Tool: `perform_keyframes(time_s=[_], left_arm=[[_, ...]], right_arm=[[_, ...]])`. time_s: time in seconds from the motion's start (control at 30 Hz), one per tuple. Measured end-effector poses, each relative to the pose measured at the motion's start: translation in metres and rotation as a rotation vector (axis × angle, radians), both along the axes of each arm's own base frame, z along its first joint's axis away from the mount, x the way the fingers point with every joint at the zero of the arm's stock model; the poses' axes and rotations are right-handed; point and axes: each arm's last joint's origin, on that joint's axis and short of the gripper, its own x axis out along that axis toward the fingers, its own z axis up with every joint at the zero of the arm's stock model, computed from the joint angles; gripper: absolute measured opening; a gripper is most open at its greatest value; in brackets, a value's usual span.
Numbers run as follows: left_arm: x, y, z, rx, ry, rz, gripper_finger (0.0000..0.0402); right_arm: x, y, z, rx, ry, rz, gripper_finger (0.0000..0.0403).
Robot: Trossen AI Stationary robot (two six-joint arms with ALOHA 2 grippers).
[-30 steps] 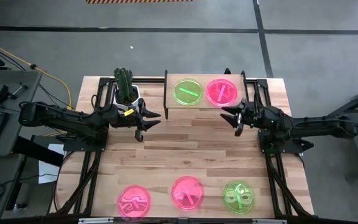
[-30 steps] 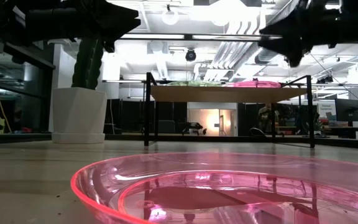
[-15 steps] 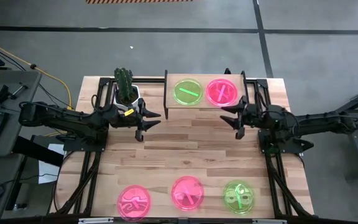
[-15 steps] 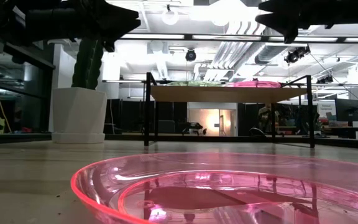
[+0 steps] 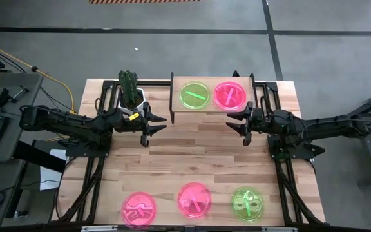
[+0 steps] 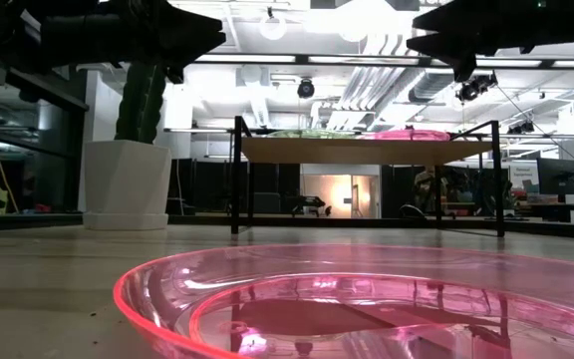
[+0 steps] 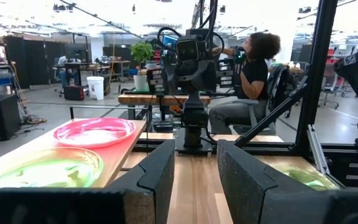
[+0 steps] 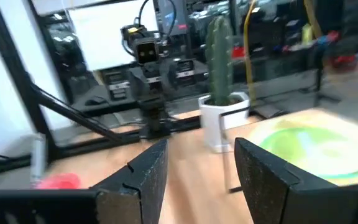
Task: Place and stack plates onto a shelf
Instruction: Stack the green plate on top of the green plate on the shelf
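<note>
Both arms reach in high over the counter [image 5: 192, 161] from either side, stretched out nearly flat and pointing at each other across the middle. The left gripper [image 5: 154, 125] hangs just in front of the white cactus pot [image 5: 133, 98], jaws spread and empty. The right gripper [image 5: 238, 122] hovers just off the shelf's [image 5: 212, 108] near right corner, jaws also parted with nothing between them.

On the shelf a green plate [image 5: 194, 95] and a pink plate [image 5: 230, 95] lie side by side, close but apart. Along the counter's near edge sit three more in a row: a pink plate with squiggles [image 5: 138, 209], a pink plate [image 5: 194, 199] with a line and a green plate with a cross [image 5: 247, 204].

From above, the shelf looks flat on the counter; the low view shows it raised on thin black legs [image 6: 235, 176]. The left wrist view catches a seated person [image 7: 253, 68] in the room behind, hidden from overhead. The right wrist view shows the cactus upright in its pot.
</note>
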Motion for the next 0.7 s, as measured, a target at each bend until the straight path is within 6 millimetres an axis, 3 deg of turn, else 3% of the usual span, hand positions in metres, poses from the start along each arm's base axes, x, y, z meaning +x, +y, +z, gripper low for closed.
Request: perform_keyframes(time_s=[0.13,0.3,0.53,0.7], left_arm=[[0.000,0.000,0.000,-0.001,0.000,0.000,0.0113],[0.000,0.000,0.000,-0.001,0.001,0.000,0.0113],[0.000,0.000,0.000,-0.018,0.000,-0.003,0.0113],[0.000,0.000,0.000,-0.036,0.001,-0.006,0.0113]], right_arm=[[0.007,0.008,-0.010,0.110,0.072,0.202,0.0170],[0.012,0.033,-0.039,0.293,0.349,0.358,0.0170],[-0.003,0.075,-0.079,0.625,0.801,0.350,0.0170],[-0.019,0.103,-0.095,0.735,0.977,0.262,0.0170]])
